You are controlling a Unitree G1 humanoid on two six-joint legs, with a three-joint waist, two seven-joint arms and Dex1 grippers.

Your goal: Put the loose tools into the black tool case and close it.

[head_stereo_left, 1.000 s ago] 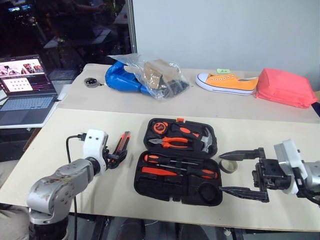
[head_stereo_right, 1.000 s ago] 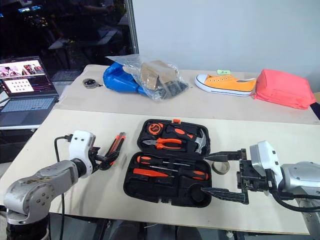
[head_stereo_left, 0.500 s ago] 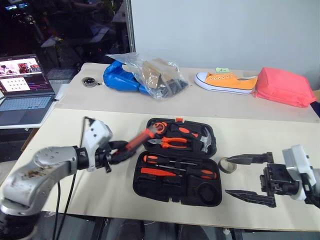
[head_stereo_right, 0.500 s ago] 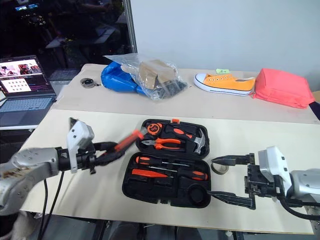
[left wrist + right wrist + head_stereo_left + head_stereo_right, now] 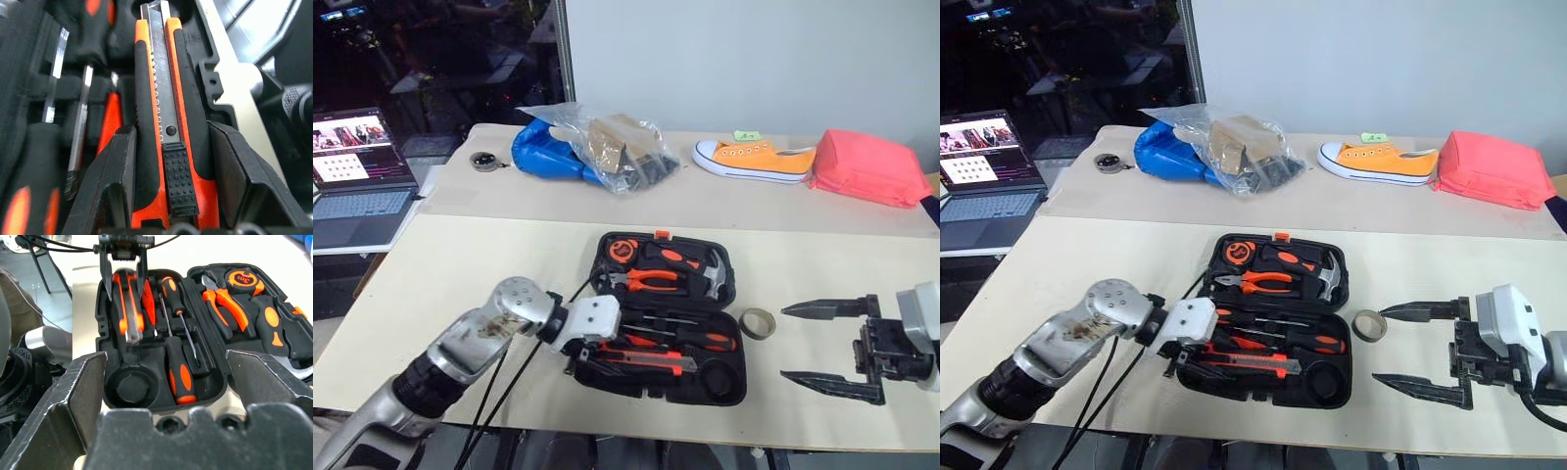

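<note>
The black tool case (image 5: 705,394) lies open near the table's front edge. My left gripper (image 5: 594,340) reaches over the case's front left corner, shut on the orange-and-black utility knife (image 5: 155,88). The knife (image 5: 641,360) lies lengthwise low over the front slots, and I cannot tell whether it touches them. Beside it in the case lie two orange-and-black screwdrivers (image 5: 180,369) and a slim red screwdriver (image 5: 149,298). The far half holds pliers (image 5: 651,279), a hammer (image 5: 705,272) and a tape measure (image 5: 625,249). My right gripper (image 5: 785,343) stands open and empty to the right of the case.
A roll of tape (image 5: 757,322) lies between the case and my right gripper. On the far table are a clear plastic bag (image 5: 617,147), an orange shoe (image 5: 754,159) and a pink pouch (image 5: 871,168). A laptop (image 5: 362,186) stands at the far left.
My left gripper lifted the utility knife from the table left of the case, carried it right and rolled over the case's front half. My right gripper drew slightly to the right.
</note>
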